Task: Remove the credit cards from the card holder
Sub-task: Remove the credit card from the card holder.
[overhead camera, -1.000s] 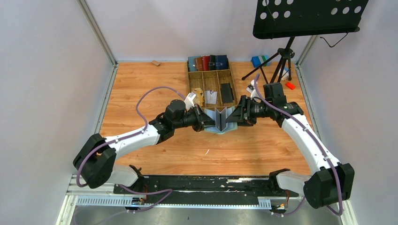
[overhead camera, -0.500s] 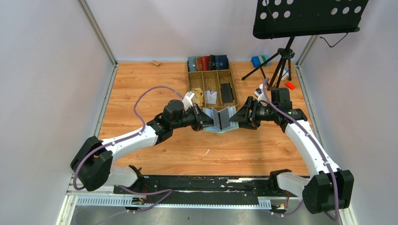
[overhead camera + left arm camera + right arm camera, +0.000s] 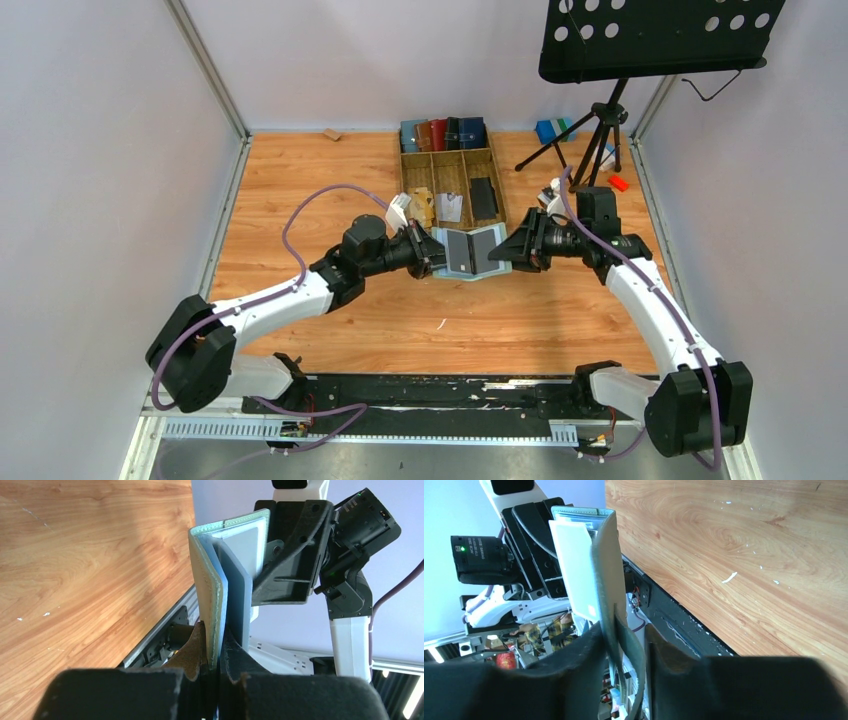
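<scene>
The sage-green card holder [image 3: 470, 252] hangs open above the table between my two grippers. My left gripper [image 3: 432, 256] is shut on its left edge and my right gripper [image 3: 505, 250] is closing on its right edge. Dark grey card faces [image 3: 460, 251] show inside both halves. In the left wrist view my jaws [image 3: 218, 652] pinch the green cover [image 3: 206, 585], with a grey card [image 3: 235, 595] beside it. In the right wrist view my jaws [image 3: 624, 645] are closing on the other flap [image 3: 609, 565] and its strap; a pale card face [image 3: 579, 570] shows inside.
A wooden tray [image 3: 403, 180] behind the wallet holds a tan paper wad [image 3: 424, 205], a white item [image 3: 451, 207] and a black card [image 3: 484, 197]. A row of wallets [image 3: 443, 133] stands at its back. A music stand tripod [image 3: 600, 135] is at the back right.
The card holder has been pulled from a narrow V to nearly flat open. My right gripper has turned slightly.
</scene>
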Robot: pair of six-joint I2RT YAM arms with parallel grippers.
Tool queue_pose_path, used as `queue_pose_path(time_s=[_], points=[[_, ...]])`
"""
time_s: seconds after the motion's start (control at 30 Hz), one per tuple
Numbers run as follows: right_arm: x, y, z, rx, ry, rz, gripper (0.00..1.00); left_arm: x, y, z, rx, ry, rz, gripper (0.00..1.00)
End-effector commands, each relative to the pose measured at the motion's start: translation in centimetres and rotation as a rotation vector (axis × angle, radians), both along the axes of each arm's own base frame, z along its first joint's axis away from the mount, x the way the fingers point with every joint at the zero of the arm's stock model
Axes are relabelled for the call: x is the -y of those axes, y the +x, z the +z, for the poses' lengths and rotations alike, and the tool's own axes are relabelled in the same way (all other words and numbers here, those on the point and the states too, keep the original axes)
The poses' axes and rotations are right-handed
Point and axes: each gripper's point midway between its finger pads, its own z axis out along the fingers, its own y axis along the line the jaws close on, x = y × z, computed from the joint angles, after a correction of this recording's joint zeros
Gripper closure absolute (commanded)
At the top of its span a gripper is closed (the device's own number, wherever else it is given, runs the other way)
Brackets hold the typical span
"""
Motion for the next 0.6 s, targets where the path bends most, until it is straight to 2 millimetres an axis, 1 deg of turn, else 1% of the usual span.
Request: queue_pose_path(time_s=[0.0, 0.07, 0.1, 0.13, 0.2, 0.3, 0.4, 0.43, 0.57], points=[[-0.3, 0.6, 2.9, 0.102, 0.031, 0.013, 0.76, 0.0, -0.4, 3.5, 0.073, -0.096, -0.02, 1.0], [-0.3, 0.7, 2.9, 0.1, 0.024, 0.01, 0.91, -0.4, -0.1, 3.5, 0.059, -0.09, -0.015, 0.99], [-0.2, 0.7, 3.0, 0.1, 0.02, 0.009, 0.96, -0.8, 0.2, 3.4, 0.047, -0.09, -0.001, 0.95], [-0.2, 0.7, 3.0, 0.1, 0.017, 0.008, 1.0, -1.3, 0.5, 3.6, 0.043, -0.101, 0.014, 0.92], [-0.2, 0.7, 3.1, 0.1, 0.012, 0.002, 1.0, -2.4, 1.0, 3.9, 0.039, -0.13, 0.048, 0.85], [-0.2, 0.7, 3.1, 0.09, 0.019, 0.003, 1.0, -3.7, 1.4, 4.1, 0.036, -0.157, 0.075, 0.68], [-0.5, 0.7, 3.3, 0.082, 0.049, 0.013, 1.0, -4.2, 1.2, 4.4, 0.048, -0.171, 0.083, 0.49], [-0.6, 0.7, 3.4, 0.077, 0.058, 0.014, 1.0, -4.3, 1.1, 4.4, 0.048, -0.175, 0.083, 0.45], [-0.9, 0.8, 3.9, 0.077, 0.079, 0.022, 1.0, -4.6, 0.9, 4.7, 0.047, -0.21, 0.098, 0.39]])
